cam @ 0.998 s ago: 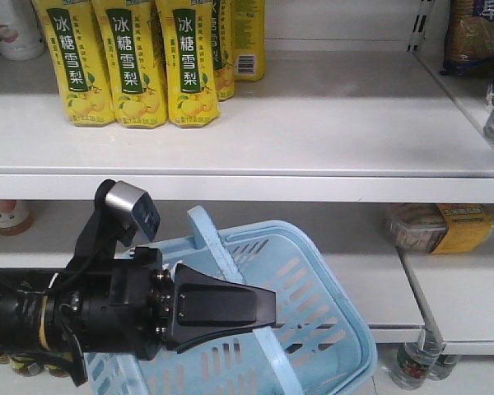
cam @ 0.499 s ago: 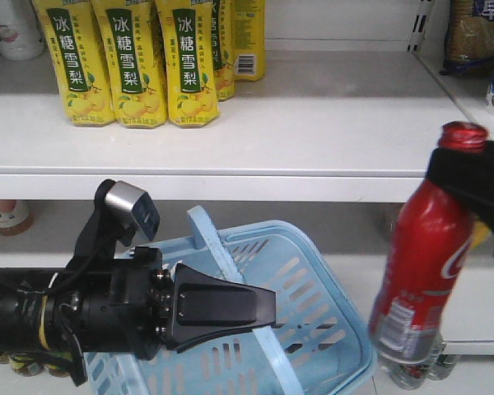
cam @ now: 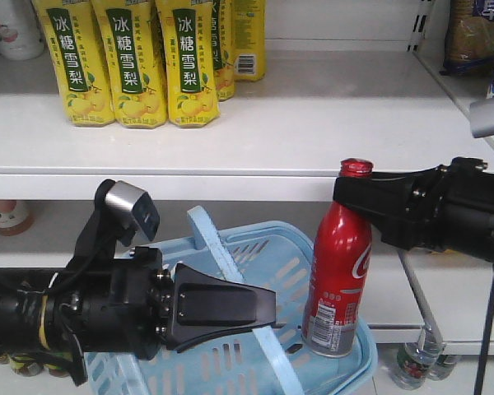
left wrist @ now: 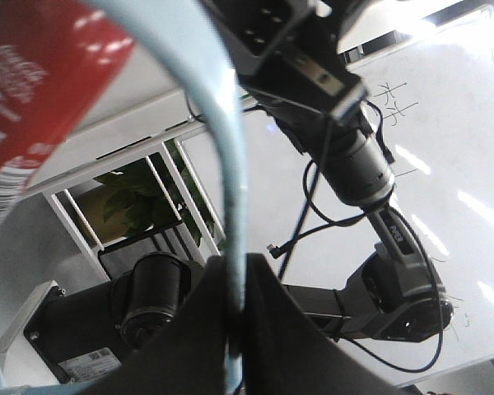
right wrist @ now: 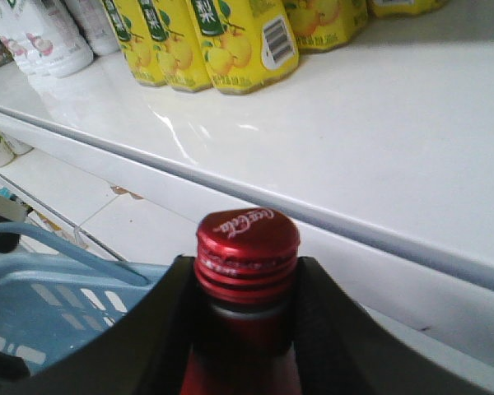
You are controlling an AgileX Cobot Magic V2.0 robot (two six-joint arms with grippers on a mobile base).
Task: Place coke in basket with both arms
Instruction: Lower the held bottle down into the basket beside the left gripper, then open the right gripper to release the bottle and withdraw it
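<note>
Glossy metal coke point(cam: 339, 280), plastic basket point(cam: 313, 271)

Red coke bottle point(cam: 337, 280) with white script; light blue slotted basket point(cam: 313, 288); yellow cartons point(cam: 132, 62), labels seemingly green.

A red aluminium coke bottle point(cam: 337, 280) with a red screw cap and white lettering is hanging upright, its base in the air at the right-hand side of a light blue slotted plastic shopping basket point(cam: 329, 325). The black right gripper point(cam: 351, 196) is clamping the bottle at its neck, just under the cap. The basket is hanging tilted, its thick rim sloping down toward the right, and its pale blue swinging handle point(cam: 222, 263) is being pinched between the closed jaws of the black left gripper point(cam: 267, 317).
</note>
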